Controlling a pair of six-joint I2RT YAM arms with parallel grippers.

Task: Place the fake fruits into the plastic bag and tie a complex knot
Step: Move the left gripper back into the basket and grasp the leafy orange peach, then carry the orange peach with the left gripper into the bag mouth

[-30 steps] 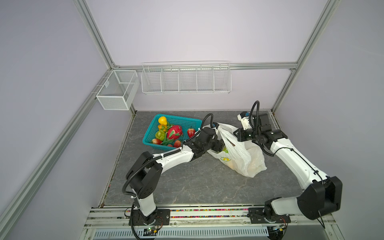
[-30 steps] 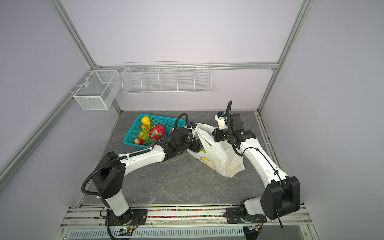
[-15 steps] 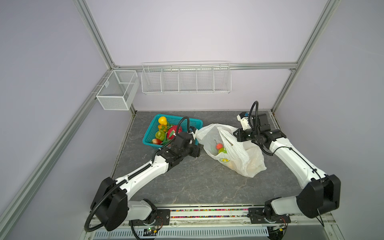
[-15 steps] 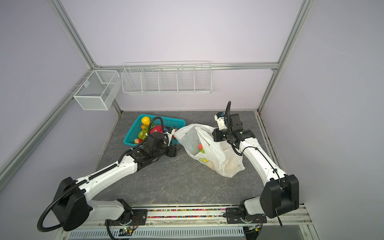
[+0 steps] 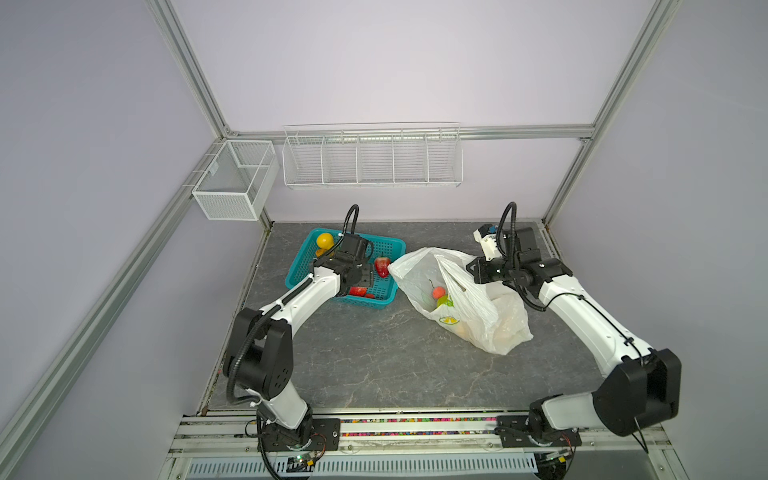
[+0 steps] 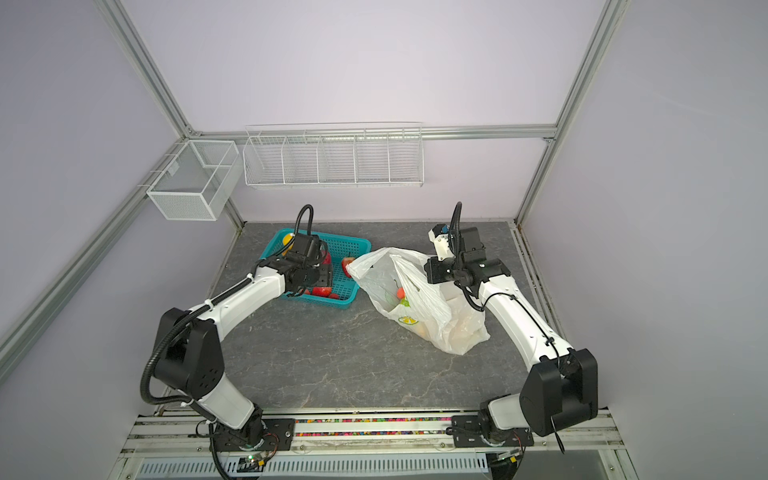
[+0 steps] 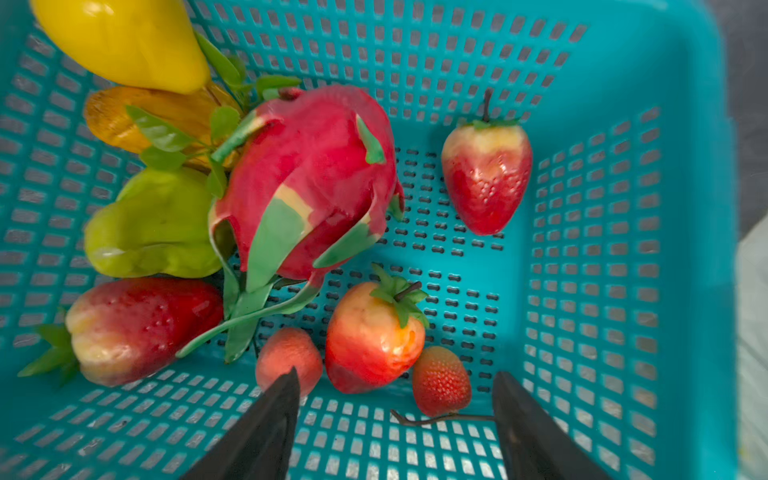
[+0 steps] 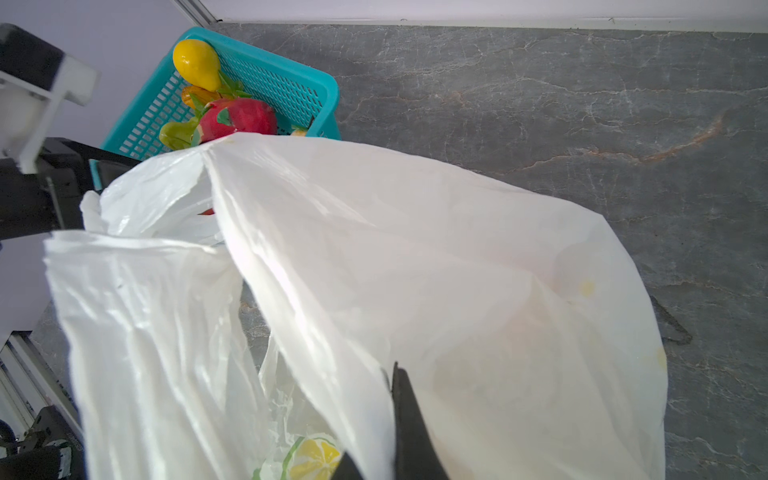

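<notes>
The plastic bag (image 5: 478, 316) (image 6: 432, 307) lies right of centre with its mouth open toward the basket. A red fruit (image 5: 436, 293) and a green one (image 5: 443, 302) show inside it. My right gripper (image 5: 473, 270) (image 8: 390, 374) is shut on the bag's upper edge (image 8: 415, 257) and holds it up. My left gripper (image 5: 361, 276) (image 7: 395, 376) hangs open over the teal basket (image 5: 399, 245) (image 7: 602, 208), holding nothing. Below it lie the fake fruits: a pink dragon fruit (image 7: 307, 178), strawberries (image 7: 486, 178) (image 7: 440, 380), a red-orange fruit (image 7: 374, 336), a green piece (image 7: 153, 228) and a yellow one (image 7: 124, 37). No knot shows.
A white wire shelf (image 5: 372, 160) hangs on the back wall and a mesh box (image 5: 232, 183) on the left frame. The arm bases sit on a rail (image 5: 415, 428) along the table's front edge. The basket touches the bag's mouth.
My left arm has pulled out of the bag's mouth and swung left over the basket. The bag's mouth now stands open with fruit showing inside. The right arm has kept its place.
</notes>
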